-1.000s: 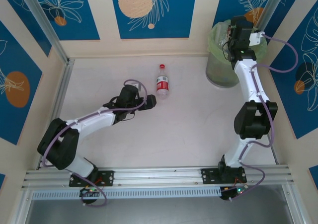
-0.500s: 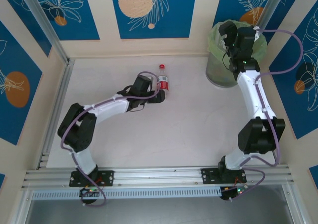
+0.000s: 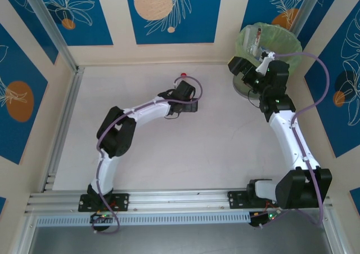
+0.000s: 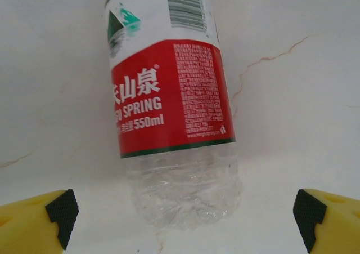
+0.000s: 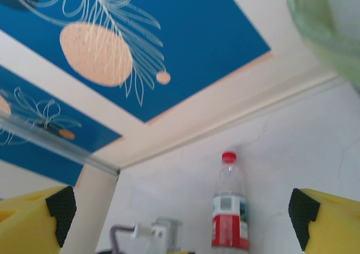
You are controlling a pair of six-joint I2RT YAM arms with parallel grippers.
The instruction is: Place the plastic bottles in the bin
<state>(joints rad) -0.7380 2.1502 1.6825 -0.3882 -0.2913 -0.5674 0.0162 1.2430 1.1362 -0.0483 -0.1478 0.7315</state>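
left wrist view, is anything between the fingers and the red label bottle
Nothing visible does. The bottle lies on bare table, its clear base between the pads of the open left gripper, with only table surface showing on either side.

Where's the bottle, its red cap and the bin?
bottle (image 4: 169, 96), left wrist view, on its red label.
red cap (image 5: 228, 157), right wrist view, on the cap's side.
bin (image 3: 243, 40), top external view, on its green-bagged left rim.

Bottle (image 4: 174, 113): the red band of its label (image 4: 169, 68) reads "山泉", "SPRING" and "550ml" in white, beside fine print too small to read. The white band carries a barcode (image 4: 187, 5) and a green mountain logo (image 4: 122, 22).
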